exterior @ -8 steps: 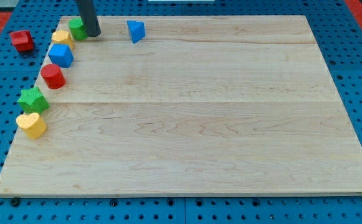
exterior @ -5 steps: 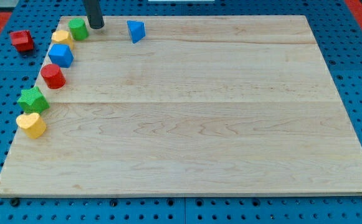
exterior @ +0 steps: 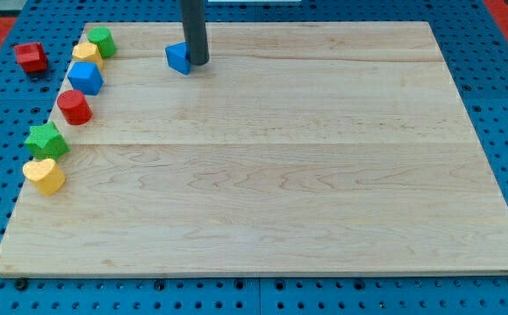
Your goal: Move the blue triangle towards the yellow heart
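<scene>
The blue triangle [exterior: 177, 58] lies near the top of the wooden board [exterior: 271, 175], left of centre. My tip [exterior: 198, 62] stands against the triangle's right side, touching it. The yellow heart [exterior: 44, 175] sits at the board's left edge, far down and to the left of the triangle.
Along the left edge run a green block [exterior: 102, 40], a yellow block [exterior: 86, 52], a blue block [exterior: 85, 78], a red cylinder [exterior: 74, 107] and a green star [exterior: 46, 140]. A red block [exterior: 31, 56] lies off the board at the view's top left.
My tip moved right from beside the green block, passed the blue triangle, and now sits on its right side. The triangle has shifted slightly left and down.
</scene>
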Controlling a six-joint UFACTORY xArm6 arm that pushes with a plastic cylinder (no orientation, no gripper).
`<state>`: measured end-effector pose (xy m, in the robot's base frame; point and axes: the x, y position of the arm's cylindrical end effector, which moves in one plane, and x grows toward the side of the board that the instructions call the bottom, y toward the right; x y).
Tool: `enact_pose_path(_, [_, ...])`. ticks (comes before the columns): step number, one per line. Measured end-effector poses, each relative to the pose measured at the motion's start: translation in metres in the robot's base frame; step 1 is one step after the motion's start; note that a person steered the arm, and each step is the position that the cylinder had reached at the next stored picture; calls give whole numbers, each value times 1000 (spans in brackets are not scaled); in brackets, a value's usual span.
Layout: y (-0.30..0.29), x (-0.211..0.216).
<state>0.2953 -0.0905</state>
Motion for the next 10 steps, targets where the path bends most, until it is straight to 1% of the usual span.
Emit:
enact_pose_path(1, [45,-29])
enact_pose_path(2, [28,-68])
enact_pose_path(3, [-31,-53])
enact_pose_path(4, [-9,-4])
enact_pose_path(5, [0,55])
enact_pose_path(6, [-14,98])
enact_pose_path(7, [-31,171])
enact_pose_path(8, [-71,197])
enact_pose_path(9, [-73,189])
enact_pose_path(10, [-73,161])
